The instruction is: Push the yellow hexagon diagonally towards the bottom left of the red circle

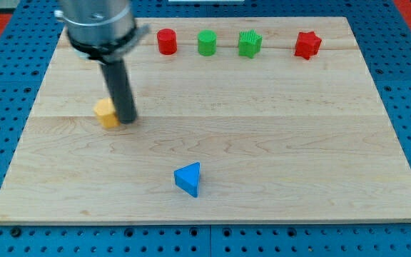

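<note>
One yellow hexagon (106,113) touching my tip (128,118), board's left edge near

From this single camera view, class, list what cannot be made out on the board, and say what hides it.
- Yellow hexagon: its right side is covered by the rod, so contact with my tip cannot be confirmed.
- Arm above the rod: cut off by the view's top.
- Green star: its outline is too small to be certain.

Yellow hexagon (105,112) lies at the worktop's (262,143) left, seemingly touching my tip (128,118); red circle (166,41) stands upright near the view's top
</note>
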Controlling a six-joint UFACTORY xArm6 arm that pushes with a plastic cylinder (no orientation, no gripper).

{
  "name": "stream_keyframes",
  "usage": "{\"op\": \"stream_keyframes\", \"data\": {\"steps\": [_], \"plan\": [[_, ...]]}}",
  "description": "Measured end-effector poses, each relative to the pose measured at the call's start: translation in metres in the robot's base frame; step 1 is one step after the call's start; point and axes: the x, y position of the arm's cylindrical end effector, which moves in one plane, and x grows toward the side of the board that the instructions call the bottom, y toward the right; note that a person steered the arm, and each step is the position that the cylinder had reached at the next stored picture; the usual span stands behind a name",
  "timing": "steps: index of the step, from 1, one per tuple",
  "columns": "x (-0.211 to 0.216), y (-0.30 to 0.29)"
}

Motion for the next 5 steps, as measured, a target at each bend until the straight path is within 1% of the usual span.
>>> {"op": "stream_keyframes", "data": {"steps": [2,3,5], "plan": [[0.051,-0.031],[0.028,-0.059],[-0.016,-0.065]]}}
